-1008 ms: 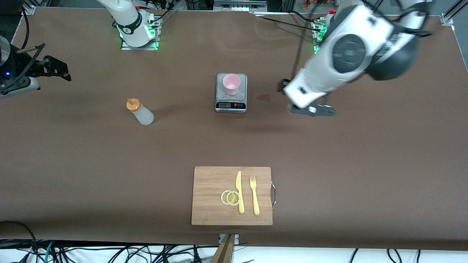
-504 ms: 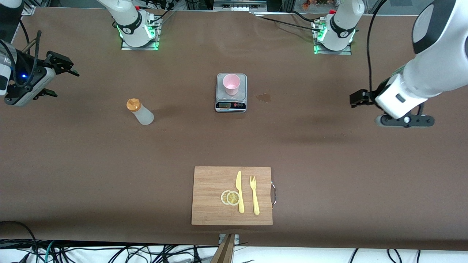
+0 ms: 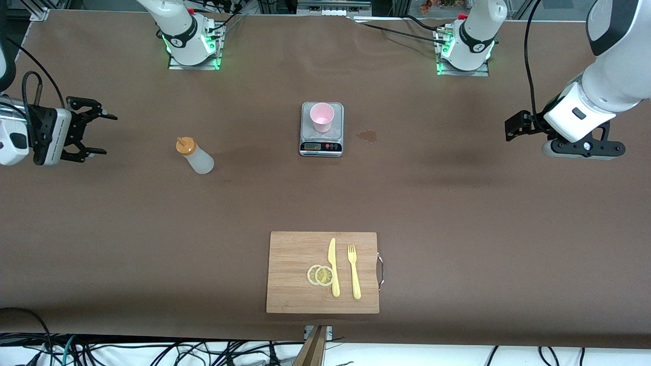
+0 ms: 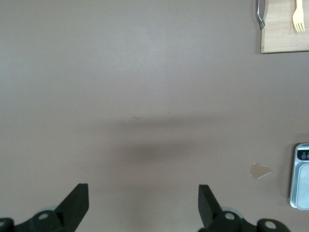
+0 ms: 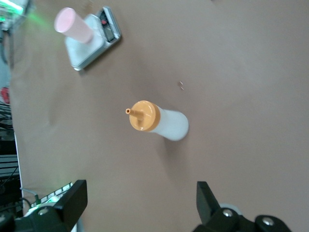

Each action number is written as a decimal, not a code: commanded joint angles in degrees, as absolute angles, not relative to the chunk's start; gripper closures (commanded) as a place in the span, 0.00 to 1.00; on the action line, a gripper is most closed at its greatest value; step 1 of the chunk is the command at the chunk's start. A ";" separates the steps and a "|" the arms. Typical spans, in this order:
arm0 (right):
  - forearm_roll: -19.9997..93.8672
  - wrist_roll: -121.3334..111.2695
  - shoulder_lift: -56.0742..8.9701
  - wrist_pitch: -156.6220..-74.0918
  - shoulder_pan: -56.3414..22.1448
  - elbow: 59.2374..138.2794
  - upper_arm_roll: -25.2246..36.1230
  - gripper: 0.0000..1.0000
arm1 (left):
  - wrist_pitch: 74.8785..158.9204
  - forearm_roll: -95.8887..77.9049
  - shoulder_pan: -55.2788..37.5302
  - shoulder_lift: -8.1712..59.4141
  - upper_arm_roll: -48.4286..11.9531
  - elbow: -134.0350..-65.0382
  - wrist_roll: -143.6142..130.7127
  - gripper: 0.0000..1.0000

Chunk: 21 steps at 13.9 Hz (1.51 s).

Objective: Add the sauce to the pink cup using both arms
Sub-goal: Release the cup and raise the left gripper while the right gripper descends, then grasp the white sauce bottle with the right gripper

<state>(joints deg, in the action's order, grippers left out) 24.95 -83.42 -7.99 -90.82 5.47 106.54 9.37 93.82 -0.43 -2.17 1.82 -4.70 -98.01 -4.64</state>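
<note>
The sauce bottle (image 3: 196, 156), whitish with an orange nozzle cap, stands alone on the brown table toward the right arm's end; the right wrist view shows the sauce bottle (image 5: 159, 123) from above. The pink cup (image 3: 322, 117) stands upright on a small grey scale (image 3: 321, 147) mid-table, also seen as the pink cup (image 5: 72, 24). My right gripper (image 3: 108, 134) hangs open and empty over bare table, well apart from the bottle; its own view shows the right gripper (image 5: 140, 191) spread wide. My left gripper (image 3: 511, 127) is open and empty over bare table at the left arm's end, seen as the left gripper (image 4: 143, 193).
A wooden cutting board (image 3: 295, 284) lies near the front camera's table edge with a yellow knife (image 3: 333, 267), a yellow fork (image 3: 353, 269) and two lemon slices (image 3: 320, 275). A small wet stain (image 3: 367, 135) marks the table beside the scale.
The left arm swung away from beside the scale out to its own end of the table. The right gripper came further into view and turned to point toward the bottle.
</note>
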 commanded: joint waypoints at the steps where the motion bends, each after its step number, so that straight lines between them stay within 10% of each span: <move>1: 30.92 -97.15 -6.50 -93.25 6.33 113.10 11.33 0.00 | 92.03 -1.32 -2.73 0.88 -3.87 -98.97 -2.99 0.00; 21: 61.16 -149.32 -38.57 -86.92 10.73 114.44 9.15 0.00 | 91.14 -1.32 -0.18 3.16 -3.87 -96.42 -1.14 0.00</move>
